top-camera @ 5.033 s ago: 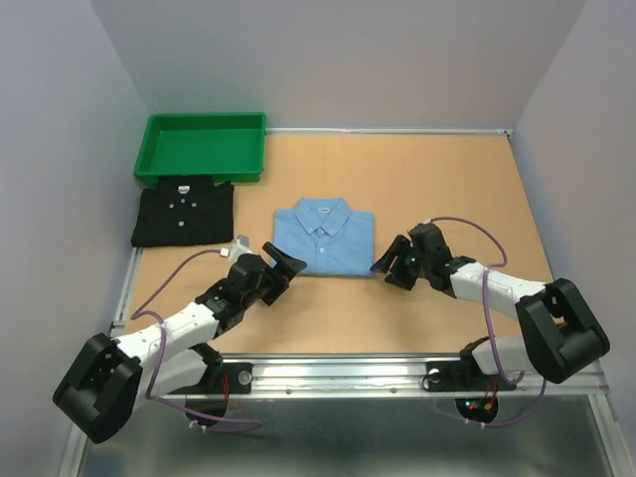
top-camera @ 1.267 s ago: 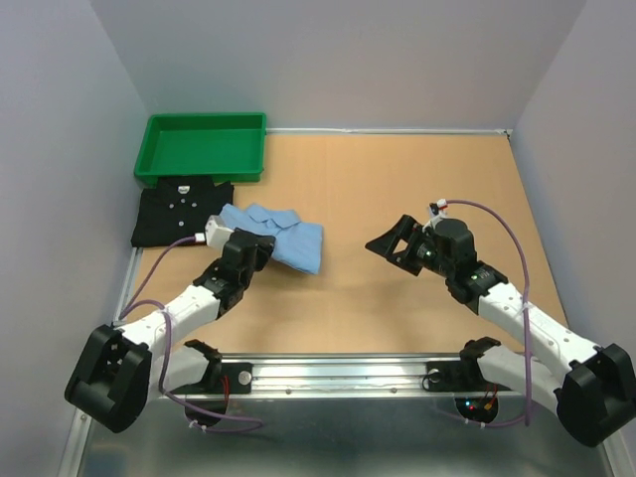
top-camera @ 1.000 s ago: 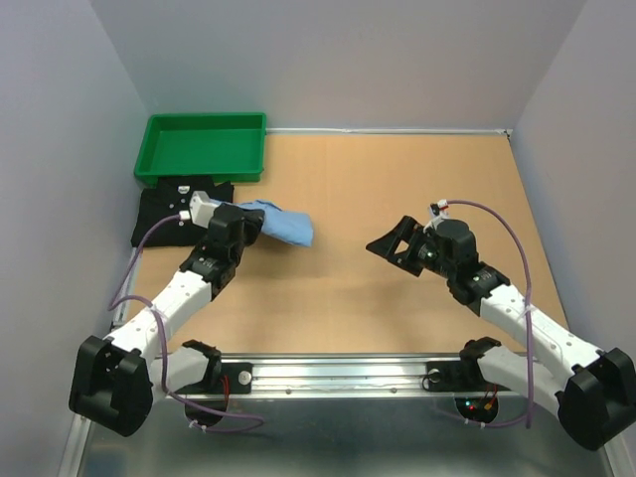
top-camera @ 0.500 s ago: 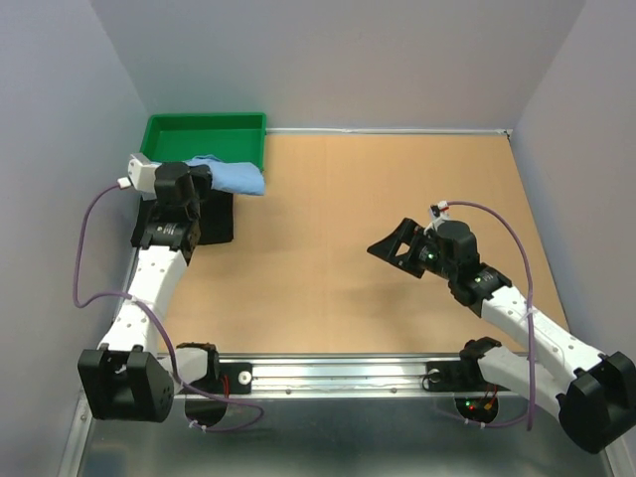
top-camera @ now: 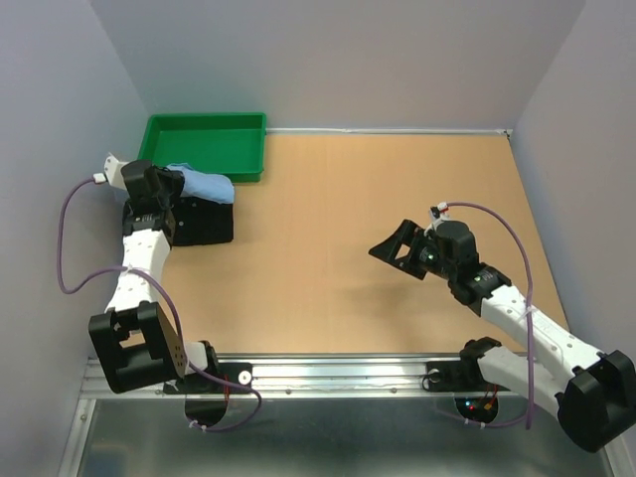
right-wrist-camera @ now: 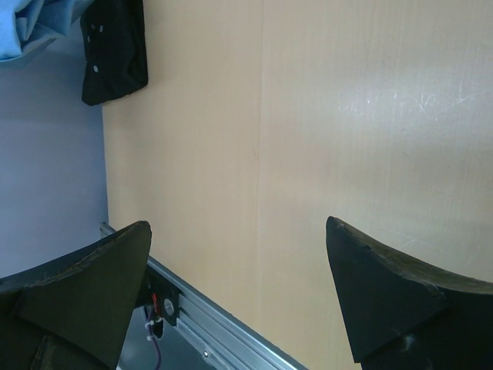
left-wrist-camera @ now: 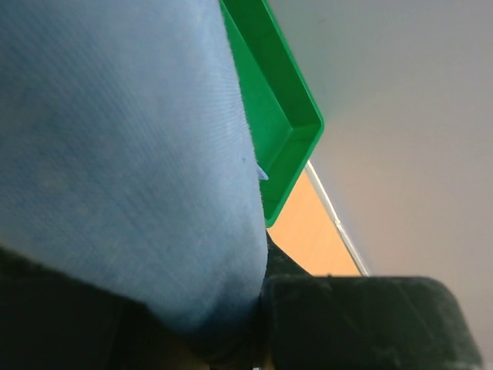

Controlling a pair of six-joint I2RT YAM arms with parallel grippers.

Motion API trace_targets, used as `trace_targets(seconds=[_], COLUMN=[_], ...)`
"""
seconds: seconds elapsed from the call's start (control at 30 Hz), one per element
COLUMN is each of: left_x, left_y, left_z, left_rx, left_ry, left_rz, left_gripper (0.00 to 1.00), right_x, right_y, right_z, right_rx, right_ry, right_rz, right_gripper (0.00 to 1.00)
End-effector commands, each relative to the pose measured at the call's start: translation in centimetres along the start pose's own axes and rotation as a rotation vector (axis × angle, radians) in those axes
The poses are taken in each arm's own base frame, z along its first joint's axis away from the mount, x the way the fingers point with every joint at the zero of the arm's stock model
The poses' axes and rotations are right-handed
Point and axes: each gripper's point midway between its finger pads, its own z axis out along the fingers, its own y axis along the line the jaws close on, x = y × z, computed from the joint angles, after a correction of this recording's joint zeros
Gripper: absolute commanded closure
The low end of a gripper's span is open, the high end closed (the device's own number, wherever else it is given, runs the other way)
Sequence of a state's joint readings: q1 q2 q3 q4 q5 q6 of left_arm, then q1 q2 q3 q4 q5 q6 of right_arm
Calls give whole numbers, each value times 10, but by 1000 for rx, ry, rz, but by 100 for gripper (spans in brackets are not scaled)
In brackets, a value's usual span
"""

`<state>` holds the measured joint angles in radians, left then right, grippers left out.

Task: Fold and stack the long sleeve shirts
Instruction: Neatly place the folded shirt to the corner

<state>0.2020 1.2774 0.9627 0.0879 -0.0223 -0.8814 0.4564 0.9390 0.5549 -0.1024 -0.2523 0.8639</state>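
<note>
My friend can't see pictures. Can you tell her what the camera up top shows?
The robot's left gripper holds a bunched light blue shirt over the far edge of a folded black shirt, right beside a green tray in the far left corner. The right gripper hangs open above the tan table, holding nothing.

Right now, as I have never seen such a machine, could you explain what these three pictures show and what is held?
Two white-and-black robot arms are bolted at the near edge of a light wooden table. The wide picture comes from a fixed camera above and behind them; the other two come from cameras on the wrists. On the table lie a folded black button-front shirt and a green plastic tray. The left tool is shut on a light blue cloth shirt, lifted beside the tray, over the black one. The right tool is open, holding nothing.
</note>
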Motion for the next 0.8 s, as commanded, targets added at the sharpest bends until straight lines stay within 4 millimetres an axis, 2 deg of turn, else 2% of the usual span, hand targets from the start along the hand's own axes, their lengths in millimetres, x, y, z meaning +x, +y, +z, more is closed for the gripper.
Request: trace_targets(seconds=[0.0, 0.2, 0.37, 0.53, 0.7, 0.77], left_x=[-28, -29, -38, -44, -37, -23], left_y=[-42, -46, -61, -67, -59, -41], left_z=[5, 23, 30, 35, 37, 41], left_rx=[176, 200, 236, 252, 270, 251], left_ry=[-36, -5, -4, -7, 2, 27], left_rz=[25, 20, 14, 7, 8, -2], left_gripper=[100, 100, 100, 100, 100, 100], right_x=[-28, -28, -30, -32, -31, -32], right_y=[24, 21, 19, 18, 15, 15], right_z=[-4, -3, -2, -3, -2, -2], right_rx=[-37, -24, -14, -10, -1, -1], right_ry=[-69, -65, -71, -77, -74, -72], right_rz=[-36, -32, -28, -28, -25, -25], right_gripper=[0, 0, 0, 0, 0, 0])
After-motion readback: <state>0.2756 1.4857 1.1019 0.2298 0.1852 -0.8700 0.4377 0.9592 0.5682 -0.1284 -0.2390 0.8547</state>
